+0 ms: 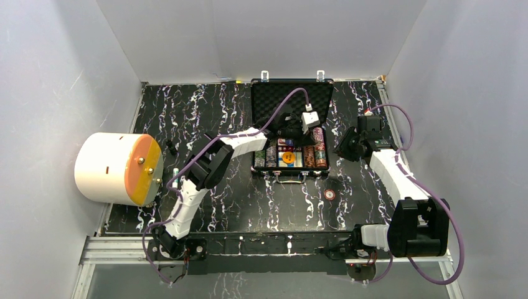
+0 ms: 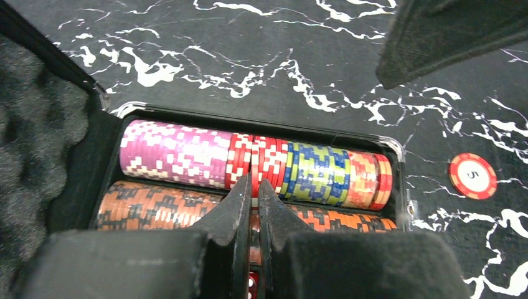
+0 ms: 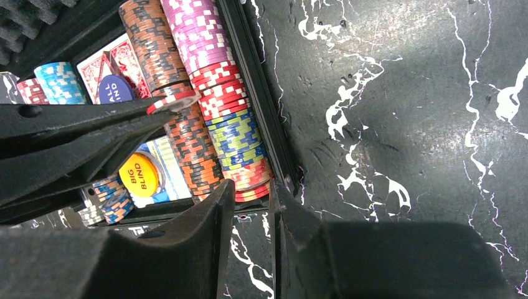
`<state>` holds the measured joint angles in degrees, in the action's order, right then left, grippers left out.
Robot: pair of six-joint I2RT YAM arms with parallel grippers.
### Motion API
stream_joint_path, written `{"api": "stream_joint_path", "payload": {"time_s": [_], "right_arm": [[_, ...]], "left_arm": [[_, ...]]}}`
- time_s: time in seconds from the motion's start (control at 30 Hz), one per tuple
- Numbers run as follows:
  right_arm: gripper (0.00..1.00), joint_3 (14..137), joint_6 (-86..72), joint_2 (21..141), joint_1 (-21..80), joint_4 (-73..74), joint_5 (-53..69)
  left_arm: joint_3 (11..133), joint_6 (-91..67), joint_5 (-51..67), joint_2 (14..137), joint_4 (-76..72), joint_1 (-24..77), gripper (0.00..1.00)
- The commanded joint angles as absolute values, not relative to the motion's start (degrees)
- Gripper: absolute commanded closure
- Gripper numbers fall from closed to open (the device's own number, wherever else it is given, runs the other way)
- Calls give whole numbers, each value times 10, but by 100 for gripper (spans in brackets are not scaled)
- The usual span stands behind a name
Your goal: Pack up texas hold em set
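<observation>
The black briefcase (image 1: 261, 99) lies open at the back middle, with its foam lid up. Rows of multicoloured poker chips (image 2: 249, 163) fill its right side. My left gripper (image 1: 306, 126) hangs over those rows and is shut on a single red chip (image 3: 174, 101), held on edge between its fingertips (image 2: 255, 185). A yellow "big blind" button (image 3: 139, 174), a blue button (image 3: 116, 89) and red card decks (image 3: 103, 62) lie in the case. My right gripper (image 3: 255, 190) is slightly open and empty, low over the table just right of the case's front corner (image 1: 346, 147).
One loose red chip marked 5 (image 1: 329, 194) lies on the marble-patterned table in front of the case; it also shows in the left wrist view (image 2: 472, 175). A big white drum with an orange face (image 1: 118, 168) lies at the left edge. White walls enclose the table.
</observation>
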<state>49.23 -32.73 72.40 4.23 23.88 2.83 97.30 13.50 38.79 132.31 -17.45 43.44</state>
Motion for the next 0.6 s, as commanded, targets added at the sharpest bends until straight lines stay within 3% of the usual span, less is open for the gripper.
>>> {"api": "stream_joint_path", "payload": {"time_s": [0.0, 0.33, 0.57], "right_arm": [[65, 500, -315, 716, 41, 231, 41], [64, 491, -316, 716, 41, 225, 45], [64, 489, -317, 720, 40, 222, 47]], "left_arm": [[962, 157, 442, 1310, -177, 433, 100], [976, 142, 461, 1328, -182, 434, 100], [985, 171, 336, 1344, -191, 439, 100]]}}
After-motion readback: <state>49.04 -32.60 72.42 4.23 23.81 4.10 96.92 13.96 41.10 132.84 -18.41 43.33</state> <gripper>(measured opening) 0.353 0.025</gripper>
